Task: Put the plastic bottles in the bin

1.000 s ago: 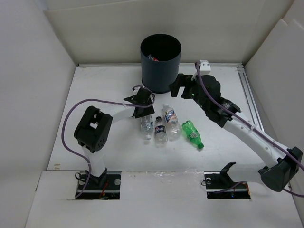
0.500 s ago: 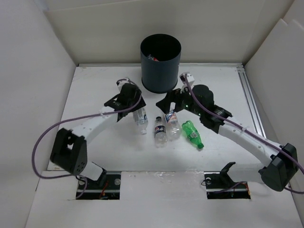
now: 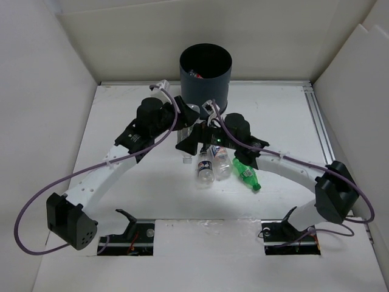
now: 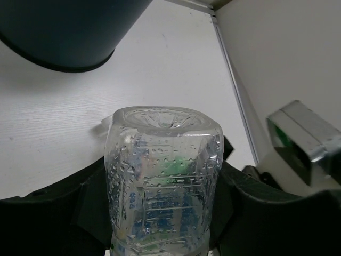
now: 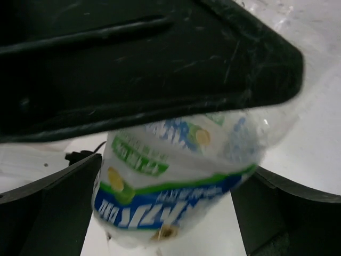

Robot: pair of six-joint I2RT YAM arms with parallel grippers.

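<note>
Beside the bin (image 3: 205, 91), holding clear bottle (image 4: 160, 154) in clamped left gripper (image 4: 162, 205), right gripper (image 5: 168, 210) released; one binned, three remaining.

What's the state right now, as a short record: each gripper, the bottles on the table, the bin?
left gripper: shut on a clear bottle, beside the bin
right gripper: fingers either side of a white-blue bottle; grip not confirmed
table: green bottle, middle bottle, left bottle, all lying flat
bin: upright, red item showing inside
both grippers: at the same bottle, above the table
</note>
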